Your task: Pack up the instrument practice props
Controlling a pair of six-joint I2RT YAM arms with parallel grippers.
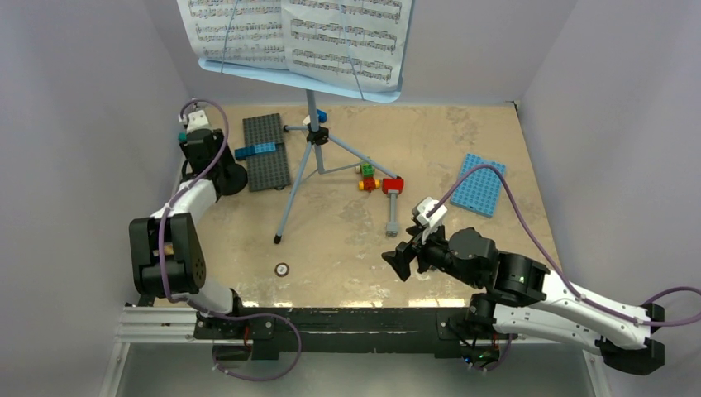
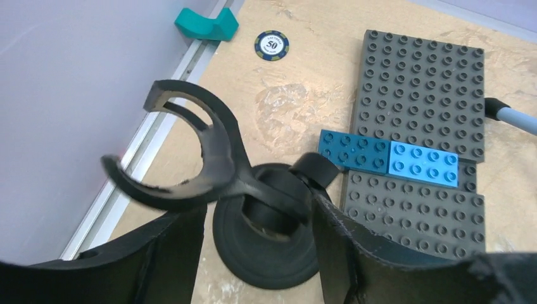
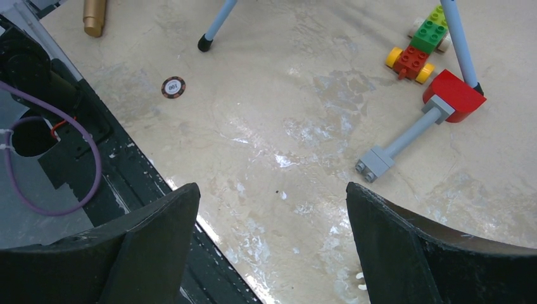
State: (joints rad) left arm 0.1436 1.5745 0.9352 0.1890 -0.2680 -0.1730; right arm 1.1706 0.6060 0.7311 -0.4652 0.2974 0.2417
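The small black mic stand [image 2: 266, 259] stands on its round base by the left wall, its C-shaped clip [image 2: 190, 152] tilted over my left finger. My left gripper [image 2: 259, 209] is open, with a jaw on either side of the stand's post; in the top view it [image 1: 221, 175] is at the far left. The light-blue music stand [image 1: 312, 141] stands open on its tripod, with white sheet music [image 1: 298, 33] on its tray. The gold-brown microphone [image 3: 94, 16] lies near the left arm's base. My right gripper [image 1: 405, 258] is open and empty above bare table.
A grey baseplate [image 2: 418, 82] with two blue bricks [image 2: 387, 161] lies right of the mic stand. A red brick on a grey bar [image 3: 453, 94], a small brick car [image 3: 418, 50], a blue baseplate [image 1: 479, 184] and poker chips [image 3: 173, 87] [image 2: 271, 45] lie around.
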